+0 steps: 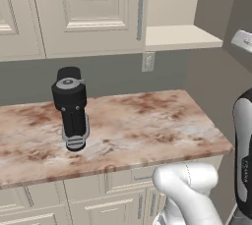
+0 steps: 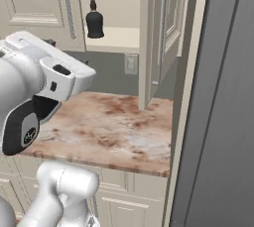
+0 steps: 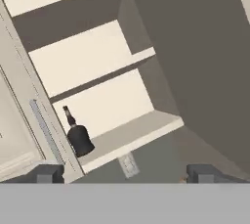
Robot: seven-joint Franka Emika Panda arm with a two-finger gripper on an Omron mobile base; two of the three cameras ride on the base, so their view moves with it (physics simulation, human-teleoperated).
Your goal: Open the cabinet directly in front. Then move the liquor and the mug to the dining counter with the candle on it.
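The cabinet (image 2: 163, 28) stands with its right door swung open, baring plain beige shelves (image 1: 179, 36). The liquor (image 2: 94, 20), a small dark bottle with a thin neck, stands upright at the left end of the lowest shelf, next to the shut left door (image 1: 93, 3). In the hand view the liquor (image 3: 78, 135) lies left of centre, some way beyond my gripper (image 3: 124, 174). The gripper is open, its fingertips (image 3: 46, 173) far apart with nothing between them. The mug, the candle and the dining counter are out of view.
A marbled reddish-brown counter (image 1: 147, 121) runs below the cabinet. On its left stands a stout black appliance (image 1: 71, 108) with a grey round top. A wall outlet (image 2: 131, 64) sits under the shelf. A tall dark grey panel (image 2: 223, 97) closes off the right side.
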